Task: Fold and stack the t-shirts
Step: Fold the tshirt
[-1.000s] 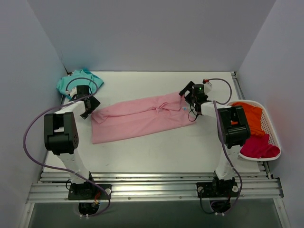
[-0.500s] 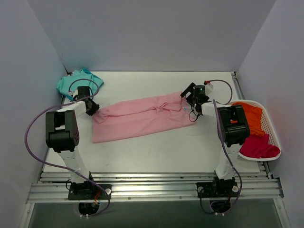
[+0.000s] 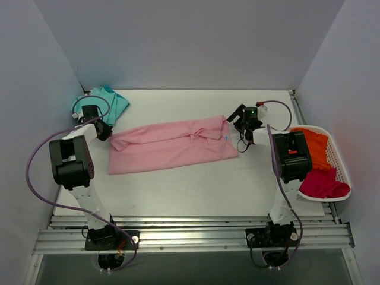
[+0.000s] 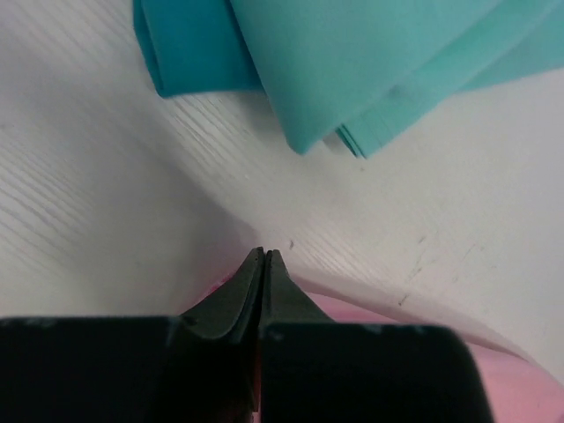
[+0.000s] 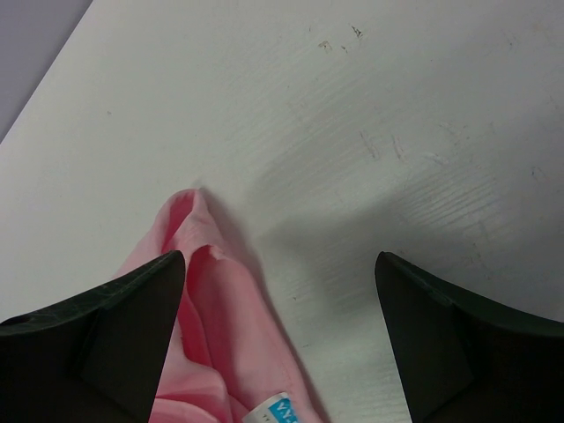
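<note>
The pink t-shirt (image 3: 172, 145) lies folded in a long band across the table's middle. My left gripper (image 3: 102, 132) is at its left end, and in the left wrist view its jaws (image 4: 263, 256) are pressed together with pink cloth (image 4: 520, 383) running up into them. The right gripper (image 3: 234, 119) hovers over the shirt's right end. In its wrist view it stands open (image 5: 280, 257), with the pink collar fold (image 5: 220, 335) and a blue label (image 5: 286, 410) below its left finger. A folded teal t-shirt (image 3: 110, 101) (image 4: 352, 62) lies at the back left.
A white basket (image 3: 339, 155) at the right edge holds an orange t-shirt (image 3: 314, 145) and a magenta one (image 3: 323, 184). Grey walls close in the table on the left, back and right. The teal shirt sits just beyond the left gripper.
My left gripper has shut on the pink shirt's left end and moved left and back; that end of the shirt has slid left with it. The right gripper has barely moved.
</note>
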Available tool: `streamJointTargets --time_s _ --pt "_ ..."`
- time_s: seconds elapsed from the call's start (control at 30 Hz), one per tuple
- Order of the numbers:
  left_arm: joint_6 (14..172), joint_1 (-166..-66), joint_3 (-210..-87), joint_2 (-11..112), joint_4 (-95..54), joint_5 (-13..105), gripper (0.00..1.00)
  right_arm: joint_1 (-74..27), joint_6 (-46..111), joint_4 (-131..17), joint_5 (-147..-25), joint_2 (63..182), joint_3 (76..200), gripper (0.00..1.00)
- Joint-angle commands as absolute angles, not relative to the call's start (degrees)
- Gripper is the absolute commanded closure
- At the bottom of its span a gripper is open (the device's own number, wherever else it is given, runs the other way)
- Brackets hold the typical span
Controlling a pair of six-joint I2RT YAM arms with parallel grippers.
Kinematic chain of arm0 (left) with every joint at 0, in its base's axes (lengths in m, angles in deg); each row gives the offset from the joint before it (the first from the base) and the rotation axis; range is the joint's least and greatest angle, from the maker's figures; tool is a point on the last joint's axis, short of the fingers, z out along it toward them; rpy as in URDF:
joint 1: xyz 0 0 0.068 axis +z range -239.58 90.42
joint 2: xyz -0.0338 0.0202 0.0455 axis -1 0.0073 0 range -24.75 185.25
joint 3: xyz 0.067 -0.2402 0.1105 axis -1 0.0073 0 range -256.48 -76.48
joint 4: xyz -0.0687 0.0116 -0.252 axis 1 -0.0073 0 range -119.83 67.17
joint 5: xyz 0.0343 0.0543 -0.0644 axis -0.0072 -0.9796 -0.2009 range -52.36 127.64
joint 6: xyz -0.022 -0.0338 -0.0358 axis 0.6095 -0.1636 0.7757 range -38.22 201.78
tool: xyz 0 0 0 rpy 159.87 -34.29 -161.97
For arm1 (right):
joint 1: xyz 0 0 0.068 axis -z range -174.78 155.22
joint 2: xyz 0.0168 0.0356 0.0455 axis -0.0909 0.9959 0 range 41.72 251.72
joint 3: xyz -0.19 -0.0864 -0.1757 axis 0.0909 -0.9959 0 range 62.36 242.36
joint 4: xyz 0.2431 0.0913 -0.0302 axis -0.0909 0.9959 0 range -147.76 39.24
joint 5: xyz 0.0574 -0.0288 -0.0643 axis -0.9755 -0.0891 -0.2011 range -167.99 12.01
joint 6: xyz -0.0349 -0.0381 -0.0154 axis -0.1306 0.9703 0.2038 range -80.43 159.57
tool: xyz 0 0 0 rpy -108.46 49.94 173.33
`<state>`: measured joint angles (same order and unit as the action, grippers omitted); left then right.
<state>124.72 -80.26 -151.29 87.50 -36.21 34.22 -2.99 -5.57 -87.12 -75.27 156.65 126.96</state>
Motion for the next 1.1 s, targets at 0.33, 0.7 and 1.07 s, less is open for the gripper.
streamJointTargets --time_s 0.33,0.7,1.07 --pt "124.7 -77.8 -152.6 91.7 -32.5 40.5 0.98 -6.6 -8.4 -88.0 -73.3 154.7 125.7 0.2" --pt "125.6 -77.9 -150.2 91.0 -30.1 40.8 0.98 -9.1 -10.3 -83.4 -71.0 151.1 122.1 0.48" --pt "125.6 -77.9 -150.0 91.0 -29.9 40.5 0.98 -8.8 -9.0 -82.5 -72.9 155.7 124.7 1.0"
